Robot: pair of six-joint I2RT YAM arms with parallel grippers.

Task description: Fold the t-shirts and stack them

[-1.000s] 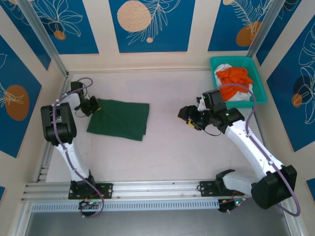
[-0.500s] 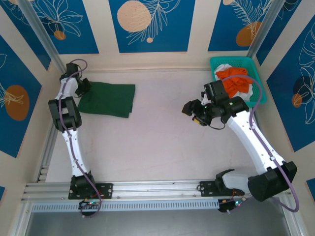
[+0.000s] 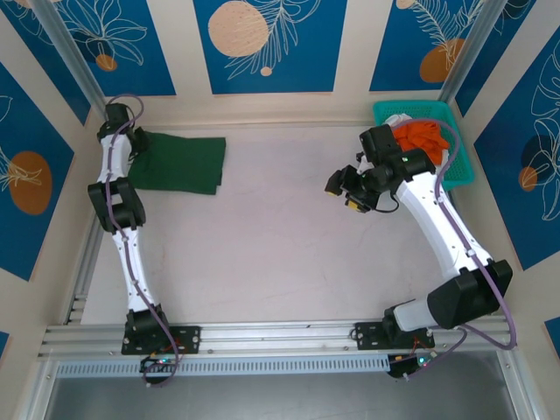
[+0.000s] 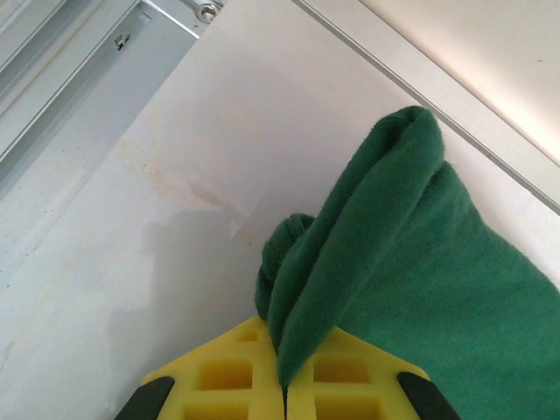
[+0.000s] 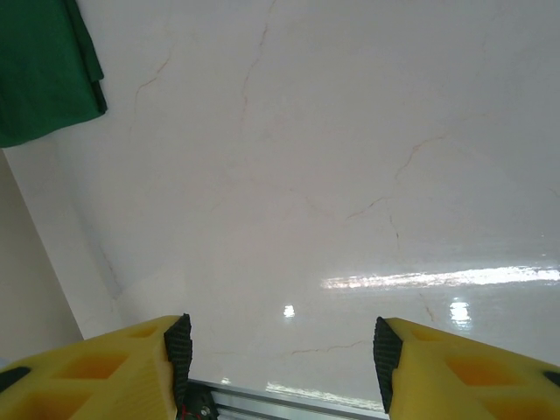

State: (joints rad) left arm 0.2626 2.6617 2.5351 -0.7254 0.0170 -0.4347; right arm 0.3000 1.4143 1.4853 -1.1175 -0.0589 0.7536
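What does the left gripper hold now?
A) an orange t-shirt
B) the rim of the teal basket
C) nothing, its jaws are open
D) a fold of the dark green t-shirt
D: in the left wrist view the left gripper is shut on a bunched fold of the dark green t-shirt.

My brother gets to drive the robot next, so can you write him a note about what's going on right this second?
Left gripper: shut on an edge of the green t-shirt.
Right gripper: open, holding nothing, over bare table.
The green t-shirt lies folded at the table's far left. The orange t-shirt and white t-shirt sit crumpled in the teal basket at far right.
Done: green looks folded.
Left: release it, then fold the other two and stack them on it.
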